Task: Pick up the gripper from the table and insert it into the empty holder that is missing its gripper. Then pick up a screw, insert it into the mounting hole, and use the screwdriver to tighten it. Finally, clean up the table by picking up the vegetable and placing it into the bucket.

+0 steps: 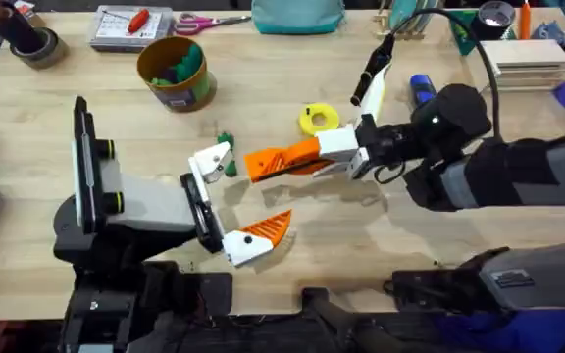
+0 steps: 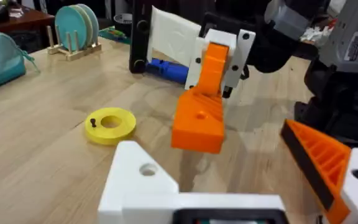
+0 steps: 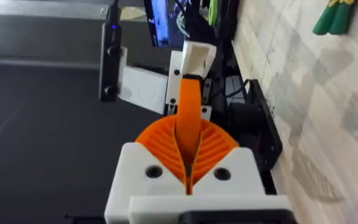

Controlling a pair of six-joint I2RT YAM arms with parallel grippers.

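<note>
My right gripper reaches in from the right, its orange ribbed pads shut on the orange gripper piece. The piece points at the empty holder, the bare white finger mount of my left gripper. That left gripper is open, and its other finger carries an orange pad. The green vegetable lies just behind the holder. The yellow bucket stands at the back left. Farther right lies the blue screwdriver.
A yellow ring lies behind my right gripper. A tape roll, a tool tray, scissors and a teal pouch line the back edge. My right arm's wrist camera, on its mount, is beside the screwdriver.
</note>
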